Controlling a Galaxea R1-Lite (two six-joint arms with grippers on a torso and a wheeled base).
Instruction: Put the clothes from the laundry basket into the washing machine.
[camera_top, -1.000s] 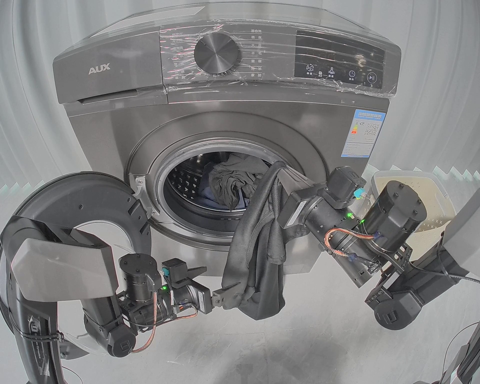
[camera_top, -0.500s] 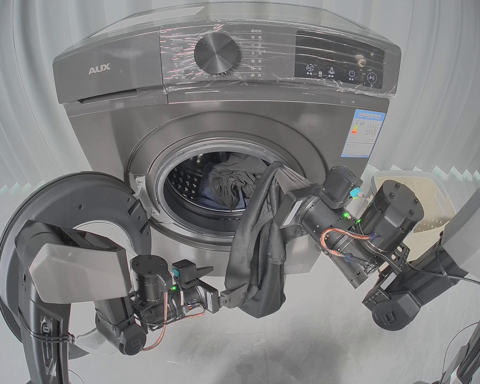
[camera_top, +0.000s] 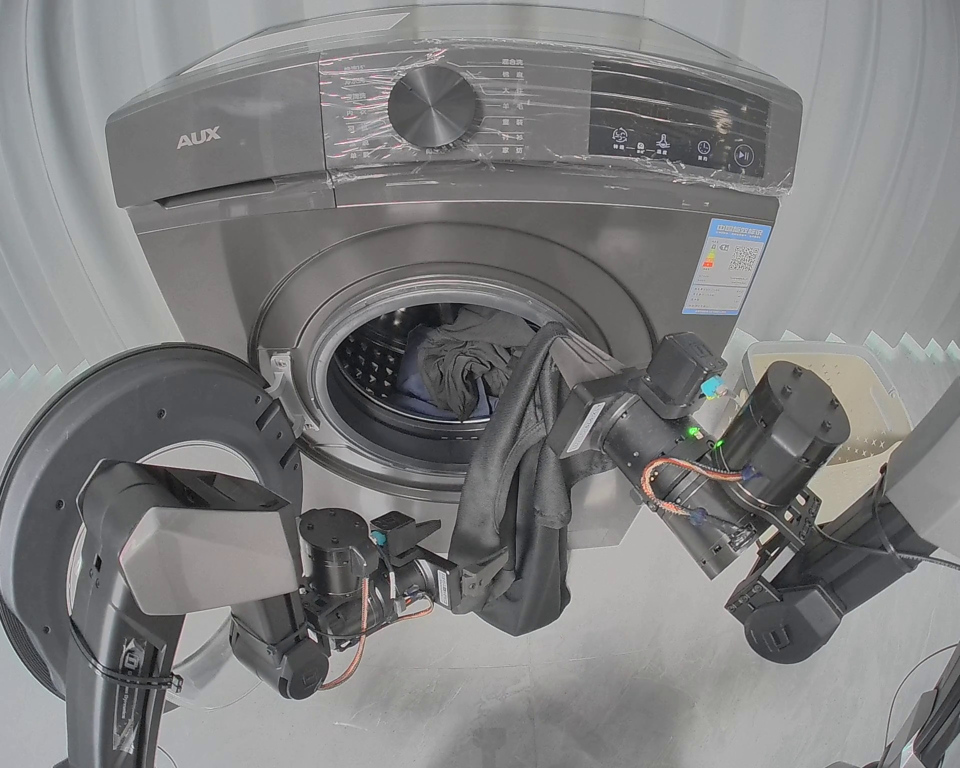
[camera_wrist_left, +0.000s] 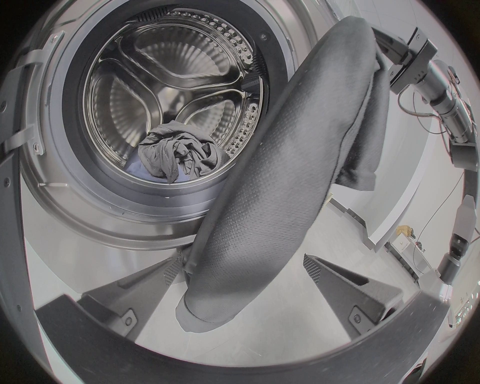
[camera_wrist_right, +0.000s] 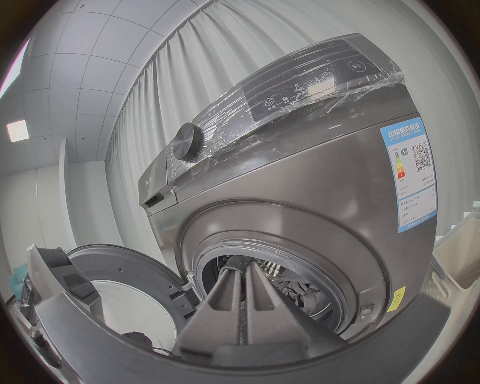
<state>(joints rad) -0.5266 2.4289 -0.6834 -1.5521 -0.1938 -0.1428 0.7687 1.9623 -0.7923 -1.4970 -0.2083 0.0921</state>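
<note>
Right pincer (camera_wrist_right: 243, 267) is holding its fingers pressed together on the upper fold of a dark grey textured garment (camera_top: 520, 480), just at the right rim of the round drum opening (camera_top: 370, 370) of the grey metal front-loading washing machine (camera_top: 220, 250). The garment is draping over this pincer and hanging down outside the machine front, its lower end clear of the floor. Left pincer (camera_wrist_left: 250, 272) is sitting low, fingers spread apart, with the garment's lower part hanging between them; one finger is touching the cloth. Inside the drum, a crumpled dark grey cloth (camera_wrist_left: 175, 155) is lying on a blue piece. The round door (camera_top: 130, 400) is standing open on the left. A cream perforated plastic laundry basket (camera_top: 880, 400) is standing to the machine's right.
</note>
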